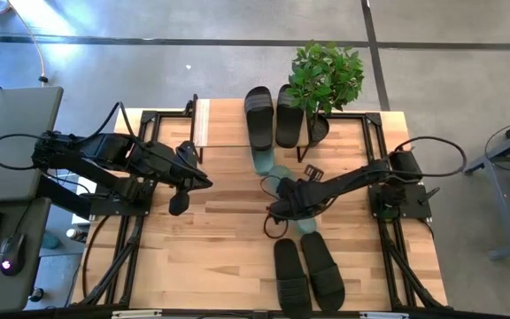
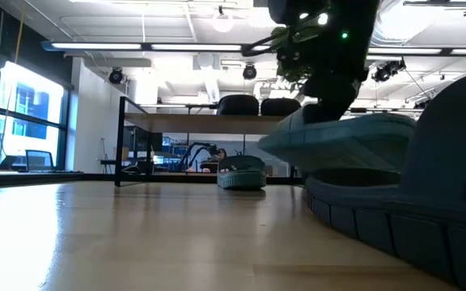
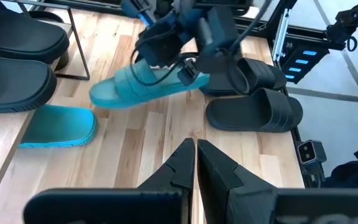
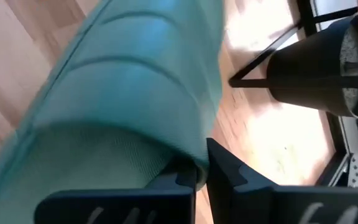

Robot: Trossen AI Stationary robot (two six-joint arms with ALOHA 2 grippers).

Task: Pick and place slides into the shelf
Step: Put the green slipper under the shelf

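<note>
Black slides (image 1: 273, 115) on shelf (image 1: 224, 122), green beneath

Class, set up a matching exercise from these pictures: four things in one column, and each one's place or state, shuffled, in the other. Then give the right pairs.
1. right gripper
2. left gripper
3. potted plant
4. black slides at the near edge

A. lying on the bare tabletop
B. shut on a green slide, lifted
C. shut, holding nothing
D. standing beside the shelf

Pairs: 1-B, 2-C, 3-D, 4-A
</note>
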